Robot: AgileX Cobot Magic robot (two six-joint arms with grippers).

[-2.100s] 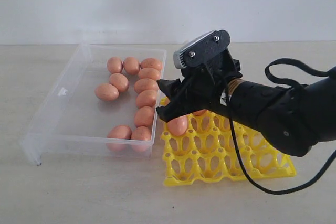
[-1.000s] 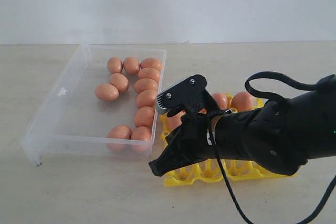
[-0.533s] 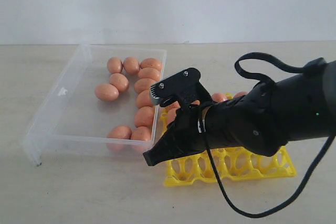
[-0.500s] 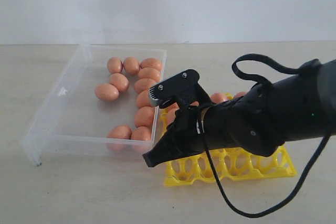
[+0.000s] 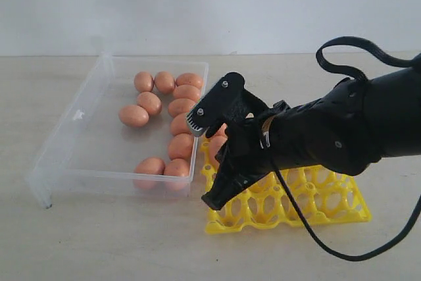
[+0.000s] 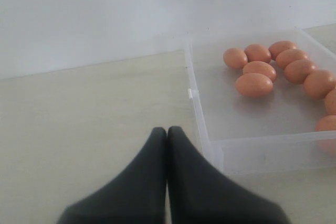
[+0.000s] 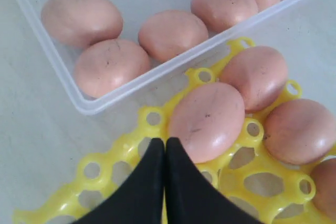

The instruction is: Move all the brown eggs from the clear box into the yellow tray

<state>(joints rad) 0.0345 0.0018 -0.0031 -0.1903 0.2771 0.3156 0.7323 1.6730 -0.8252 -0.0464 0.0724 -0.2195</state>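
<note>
Pointing right gripper (image 5: 212,200) down at the corner of the yellow tray (image 5: 289,222) nearest the clear box (image 5: 59,143), jaws pressed together, empty. Lying sideways in the box, brown eggs (image 5: 133,116), long axes mostly crosswise; others tilted in tray cups. Left gripper (image 6: 167,129) jaws together too.

Eleven brown eggs (image 5: 133,116) in clear box (image 5: 74,137); one yellow tray (image 5: 332,210).

Bulky black arm (image 5: 342,137), looping black cable (image 5: 358,40)

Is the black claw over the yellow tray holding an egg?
No, the right claw is pinched shut with nothing between its tips, and the nearest brown egg sits in a cup of the yellow tray.
</note>
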